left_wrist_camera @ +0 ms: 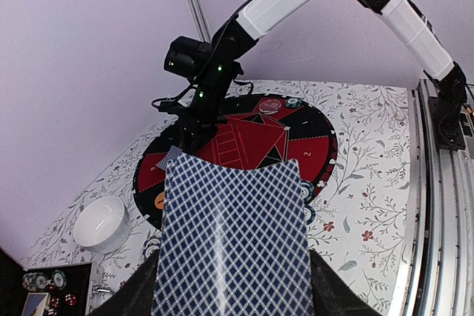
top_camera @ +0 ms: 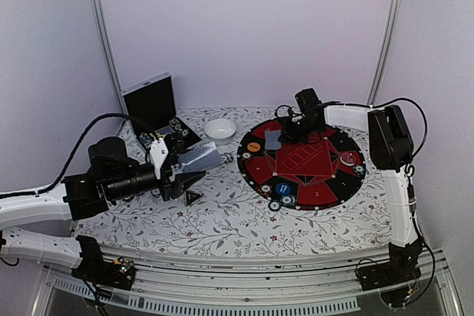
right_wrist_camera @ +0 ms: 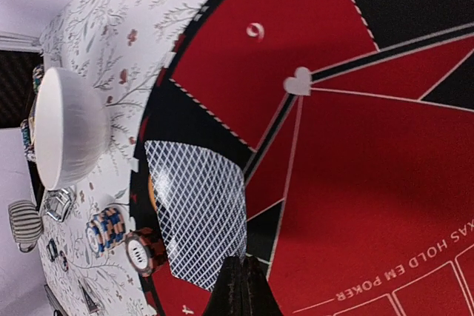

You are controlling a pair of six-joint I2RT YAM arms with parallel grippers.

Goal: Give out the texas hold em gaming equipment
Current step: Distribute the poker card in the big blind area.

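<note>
Left gripper (top_camera: 191, 168): clamped on a pack of cards (left_wrist_camera: 231, 242), held above the left half of the table (top_camera: 222, 220), short of the round mat (top_camera: 304, 164).
Right gripper (right_wrist_camera: 241, 286): fingers pressed together, over the far-left part of the mat.
Single card (right_wrist_camera: 198, 212): face down above the mat, held in the right fingertips.

The left arm (top_camera: 29, 212) and right arm (top_camera: 348, 116) share white tubular links (top_camera: 404, 205) joined by bulky black joints (top_camera: 389, 138). Loose black cables (top_camera: 81, 135) trail from them, and tiny green lights (left_wrist_camera: 219, 69) glow near the right wrist.

One white bowl (top_camera: 220, 130), one mat (top_camera: 296, 160), one black case (top_camera: 150, 101), one held pack of cards (top_camera: 201, 157), one held single card (top_camera: 272, 139)
</note>
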